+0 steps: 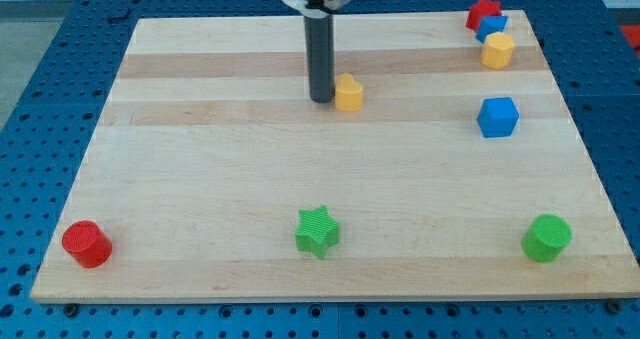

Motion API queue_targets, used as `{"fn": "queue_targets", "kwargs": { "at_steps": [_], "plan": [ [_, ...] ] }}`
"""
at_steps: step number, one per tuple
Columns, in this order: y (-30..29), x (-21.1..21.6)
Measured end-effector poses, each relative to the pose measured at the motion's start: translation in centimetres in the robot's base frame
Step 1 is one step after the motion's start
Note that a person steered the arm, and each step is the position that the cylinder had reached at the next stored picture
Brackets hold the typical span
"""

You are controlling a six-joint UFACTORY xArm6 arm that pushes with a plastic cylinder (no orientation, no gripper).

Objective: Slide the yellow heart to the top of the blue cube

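My tip (321, 99) rests on the wooden board (200, 179) in its far half, a little left of centre. The rod rises straight up from there to the dark mount at the far edge of the view. There is no gripper on this arm, so nothing is clenched or grasped; the rod only stands against the board.

The yellow heart (348, 94) sits just to the right of my tip, so close that the two look to be touching, though I cannot tell for sure whether a thin gap lies between them. The heart is at about the same depth on the board as the tip.

The blue cube (498, 117) lies well to the right of the heart and slightly nearer. It stands alone, apart from the other blocks.

In the far right corner three blocks cluster together: a red block (482, 13) of a star-like shape farthest back, a small blue block (492, 26) just in front of it and touching it, and a yellow block (498, 51) with flat sides just nearer again. This yellow block is farther back than the blue cube and roughly in line with it.

Along the near edge stand three more blocks, well apart from each other: a red cylinder (87, 244) at the left corner, a green star (318, 231) near the middle, and a green cylinder (547, 238) at the right.
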State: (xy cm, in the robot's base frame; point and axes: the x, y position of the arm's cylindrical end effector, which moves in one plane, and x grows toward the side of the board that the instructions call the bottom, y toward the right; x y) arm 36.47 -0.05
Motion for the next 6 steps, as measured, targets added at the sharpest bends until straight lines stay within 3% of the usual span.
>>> {"fn": "queue_targets", "kwargs": {
  "at_steps": [2, 5, 6],
  "plan": [
    [11.0, -0.8],
    [11.5, -1.1],
    [14.0, -1.3]
  ]
}}
